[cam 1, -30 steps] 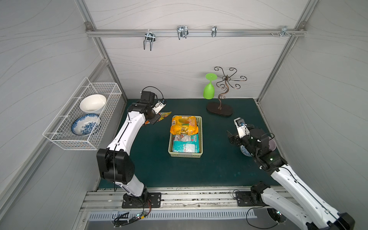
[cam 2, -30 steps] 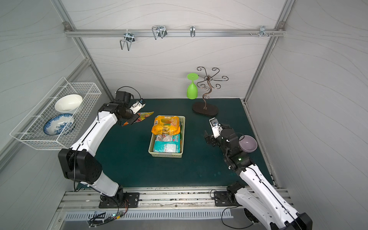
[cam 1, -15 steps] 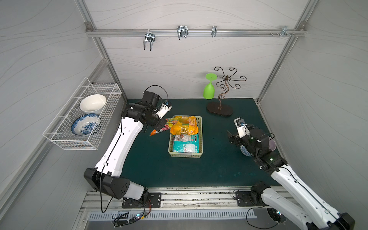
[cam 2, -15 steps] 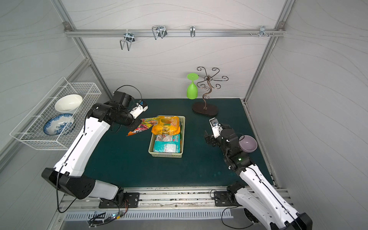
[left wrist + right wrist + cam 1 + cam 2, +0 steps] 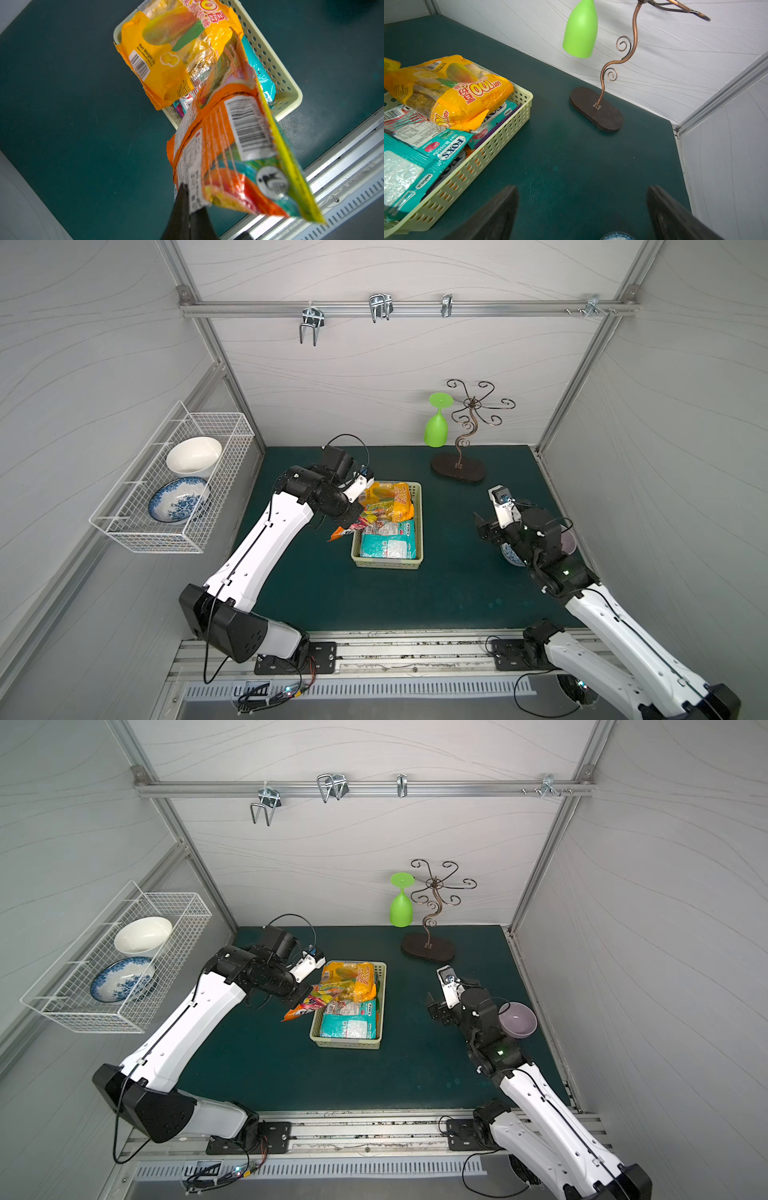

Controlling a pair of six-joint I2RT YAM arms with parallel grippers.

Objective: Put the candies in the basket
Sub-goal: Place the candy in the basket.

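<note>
At the left of the scene, the left arm is swinging rightward. A second ago it was holding the orange candy packet over the far-left corner of the tabletop, and it is now bringing that packet to the left rim of the basket. The left fingers are staying fully closed, pinching one corner of the packet. The packet is hanging tilted from the grip, clear of the tabletop. In both top views one end is lying outside the left rim and the rest is overlapping the basket's left edge; whether it is touching the pile cannot be told. For the task, this is putting the transfer in its last stage. Judging from the frames, the packet is needing slightly more travel to the right before release; otherwise it is risking landing across the rim. The basket is sitting at the middle of the tabletop. Inside it, a yellow mango packet is lying on top at the far end and a teal packet at the near end. No other loose candy is showing on the tabletop. At the right, the right arm is remaining where it was. The right fingers are standing spread wide, holding and touching nothing, above bare tabletop to the right of the basket.
</note>
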